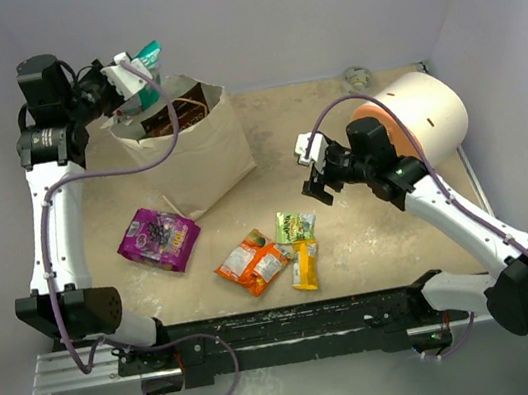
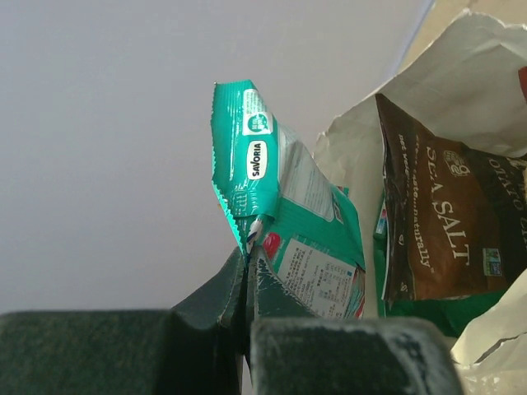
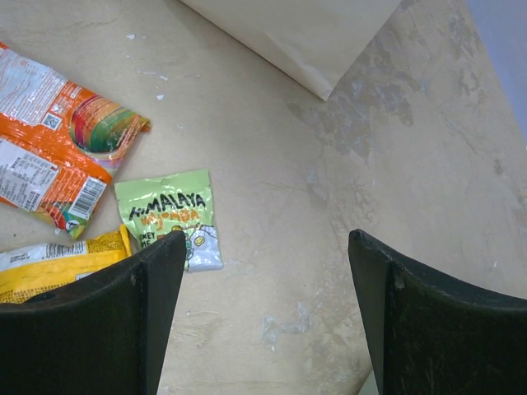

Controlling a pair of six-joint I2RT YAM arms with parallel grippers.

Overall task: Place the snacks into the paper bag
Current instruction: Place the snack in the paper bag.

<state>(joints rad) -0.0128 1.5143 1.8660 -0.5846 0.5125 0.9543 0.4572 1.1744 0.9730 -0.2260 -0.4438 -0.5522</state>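
Observation:
My left gripper [image 1: 128, 78] is shut on a teal packet [image 1: 147, 70] and holds it above the open mouth of the tan paper bag [image 1: 201, 152]. In the left wrist view the teal packet [image 2: 284, 197] hangs from my closed fingers [image 2: 247, 259], beside a brown candy bag [image 2: 449, 222] inside the paper bag [image 2: 469, 58]. My right gripper [image 1: 312, 171] is open and empty above the table. A purple packet [image 1: 157, 239], an orange pouch [image 1: 250, 262], a light green packet [image 1: 295, 226] and a yellow bar [image 1: 305, 265] lie on the table. The right wrist view shows the green packet [image 3: 169, 216], orange pouch [image 3: 58, 156] and yellow bar [image 3: 58, 267].
A big cream cylinder with an orange face [image 1: 418, 119] lies at the right, behind my right arm. A corner of the paper bag [image 3: 305, 33] shows at the top of the right wrist view. White walls close in the back and sides.

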